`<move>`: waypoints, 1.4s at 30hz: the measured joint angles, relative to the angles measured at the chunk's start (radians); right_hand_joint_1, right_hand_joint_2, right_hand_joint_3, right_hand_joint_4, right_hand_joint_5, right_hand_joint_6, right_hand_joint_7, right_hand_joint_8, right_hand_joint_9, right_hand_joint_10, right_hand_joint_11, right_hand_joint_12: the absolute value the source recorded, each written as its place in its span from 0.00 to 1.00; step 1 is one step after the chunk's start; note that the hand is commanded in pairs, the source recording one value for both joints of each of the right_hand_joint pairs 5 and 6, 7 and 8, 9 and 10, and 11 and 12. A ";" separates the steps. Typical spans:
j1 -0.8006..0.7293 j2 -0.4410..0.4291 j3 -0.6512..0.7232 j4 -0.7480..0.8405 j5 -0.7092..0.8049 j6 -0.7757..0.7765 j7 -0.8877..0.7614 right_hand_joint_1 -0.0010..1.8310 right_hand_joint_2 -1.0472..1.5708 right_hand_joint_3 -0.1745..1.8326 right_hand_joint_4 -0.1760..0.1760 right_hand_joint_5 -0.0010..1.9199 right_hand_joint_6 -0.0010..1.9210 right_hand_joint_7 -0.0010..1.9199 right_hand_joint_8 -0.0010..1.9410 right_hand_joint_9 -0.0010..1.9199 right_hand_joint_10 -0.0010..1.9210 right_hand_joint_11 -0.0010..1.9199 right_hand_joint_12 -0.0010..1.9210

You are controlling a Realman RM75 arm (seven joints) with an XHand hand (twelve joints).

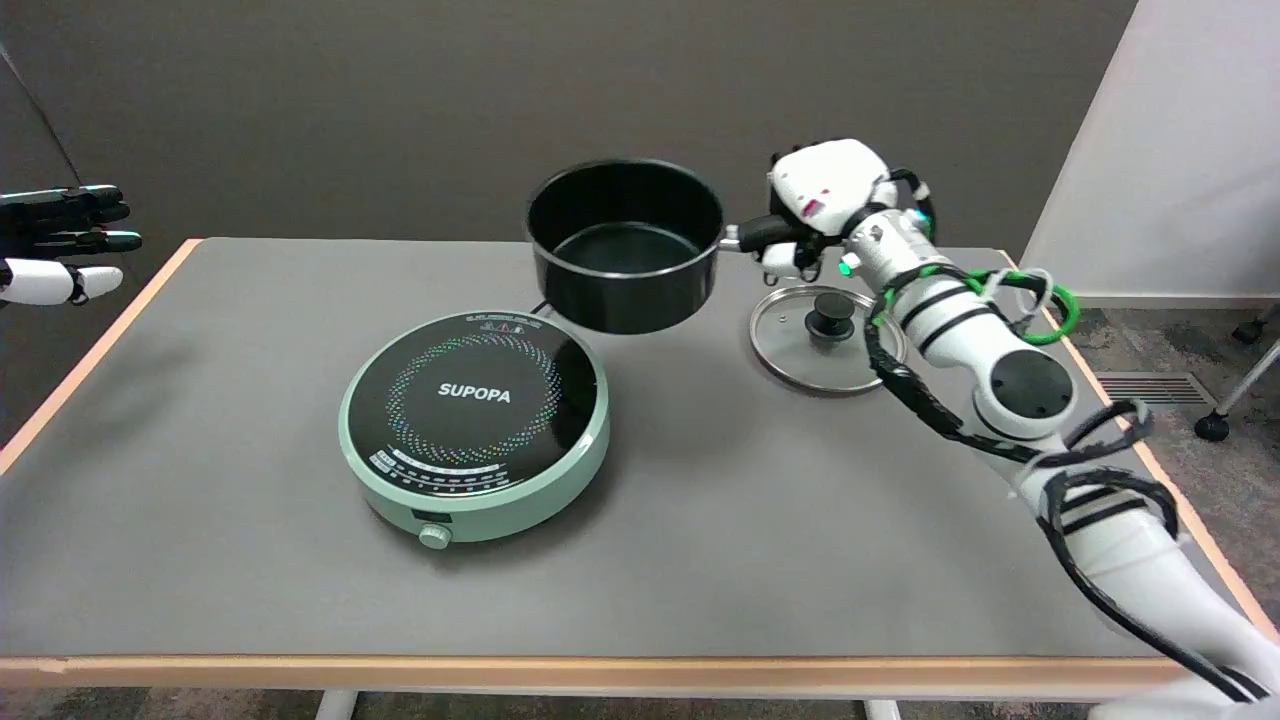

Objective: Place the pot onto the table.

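Note:
A black pot hangs in the air above the grey table, just behind and to the right of the green induction cooker. The pot is empty and held level. My right hand grips its black handle, which sticks out to the right. The pot's base is clear of both the cooker and the tabletop.
A glass lid with a black knob lies flat on the table under my right wrist. The idle left hand hovers at the far left edge. A grey wall stands behind the table.

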 measured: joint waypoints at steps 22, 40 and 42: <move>-0.303 -0.002 0.174 0.263 0.059 -0.187 0.060 0.50 0.84 0.55 0.27 0.90 0.90 0.90 0.89 0.90 0.90 0.90 0.90; -0.491 -0.018 0.376 0.343 0.048 -0.239 0.102 0.50 0.82 0.56 0.27 0.91 0.90 0.91 0.90 0.91 0.90 0.91 0.90; -0.512 -0.022 0.405 0.347 0.048 -0.219 0.104 0.50 0.82 0.56 0.27 0.91 0.90 0.91 0.90 0.91 0.90 0.91 0.90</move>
